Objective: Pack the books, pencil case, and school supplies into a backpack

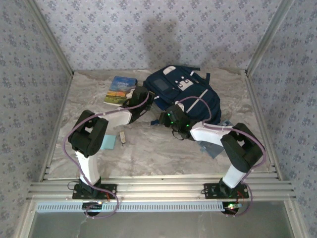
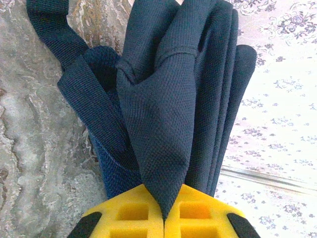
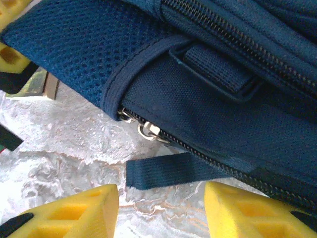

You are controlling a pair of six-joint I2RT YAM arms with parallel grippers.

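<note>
My left gripper (image 2: 164,214) pinches a fold of the backpack (image 2: 168,99). My right gripper (image 3: 161,210) stands spread near the zipper pulls (image 3: 147,131), apparently touching nothing.

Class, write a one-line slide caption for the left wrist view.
Fingers of the left gripper pinch a fold of the navy backpack over the marbled table.

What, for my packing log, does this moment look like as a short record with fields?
left gripper: shut on backpack fabric
right gripper: open, low over the table, facing the zipper pulls
book: on table, left of backpack
pad: on table by left arm
eraser: on table, right of pad
pencil case: on table, partly under right arm
packed: none of these four yet
</note>
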